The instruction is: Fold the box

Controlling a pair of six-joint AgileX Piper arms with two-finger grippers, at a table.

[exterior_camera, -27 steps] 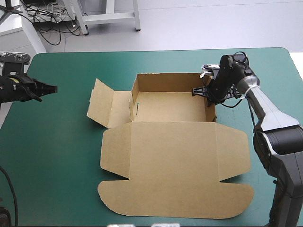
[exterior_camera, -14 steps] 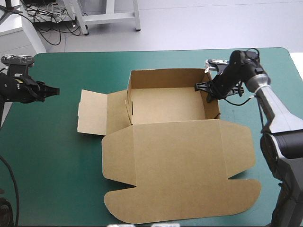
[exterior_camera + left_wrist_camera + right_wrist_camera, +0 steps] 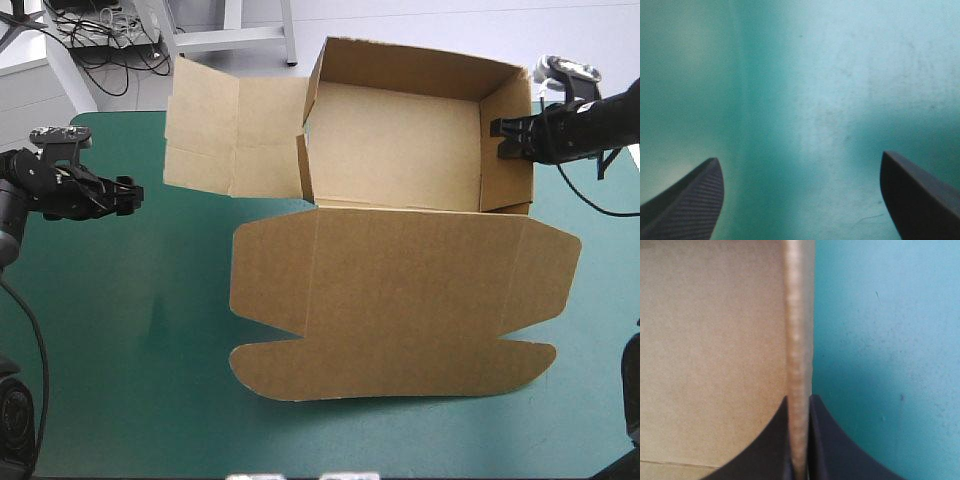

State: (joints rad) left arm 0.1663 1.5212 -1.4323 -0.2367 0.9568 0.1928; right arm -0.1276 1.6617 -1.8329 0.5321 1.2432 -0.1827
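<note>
Box (image 3: 400, 290), likely light, stiff board, tilts up from the right gripper (image 3: 497, 140) clamped on its side wall; left gripper (image 3: 132, 195), spread apart, could take the loose flap (image 3: 205, 125).

Looks like a robotics lab or test room, not a home; I'm a two-arm rig, left gripper (image 3: 128, 195) & right gripper (image 3: 498, 137), at a table (image 3: 120, 330) w/ a plain teal-green cover; beyond its far edge there's a bare pale-grey floor (image 3: 400, 18), a tangle of black cables (image 3: 95, 25) lying loose on it, & white metal frame legs (image 3: 235, 35).
</note>
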